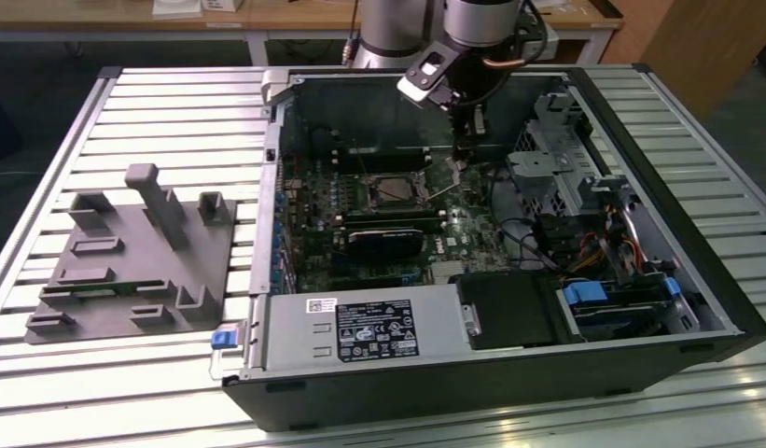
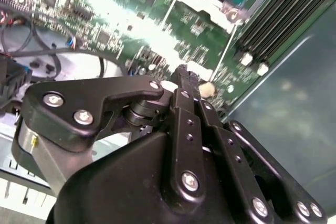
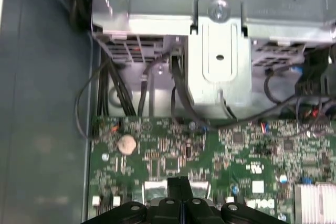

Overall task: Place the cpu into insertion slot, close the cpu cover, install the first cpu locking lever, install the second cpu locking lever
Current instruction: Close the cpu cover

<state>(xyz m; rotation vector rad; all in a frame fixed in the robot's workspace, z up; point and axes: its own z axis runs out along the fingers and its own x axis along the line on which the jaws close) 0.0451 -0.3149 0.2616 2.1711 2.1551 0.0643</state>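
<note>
On the slatted tabletop (image 1: pixel 171 103): open computer case (image 1: pixel 482 383) lying on its side, with a grey fixture tray (image 1: pixel 121 271) beside it on the exterior view's left, well apart from the work. From the far side the arm (image 1: pixel 482 23) reaches down into the case. Case floor is covered by the motherboard (image 1: pixel 476 229); first wrist view has a silver drive cage (image 3: pixel 218 51) and black cables (image 3: pixel 105 93) just past the board edge. Low over the board hangs the gripper (image 1: pixel 463 149), just beside the insertion slot (image 1: pixel 393 208) on the exterior view's right. Its fingers (image 2: pixel 185 103) are pressed together, tips meeting in both wrist views, nothing visibly clamped between them. Looks like the cpu cover (image 1: pixel 415 183) still stands open at the slot's right side and the cpu (image 1: pixel 393 193) sits in the slot, so I'd call placement done but not the cover. A thin wire lever (image 1: pixel 452 179) runs tilted from the slot's edge up toward the fingertips; can't tell if they touch it. My read: closing the cpu cover is in hand. That calls for the closed tip pushing the raised cover over and down onto the cpu, without raking the memory slots (image 2: pixel 278 30) or small board parts. The round coin cell (image 3: pixel 126 144) is near the tip but apart.
</note>
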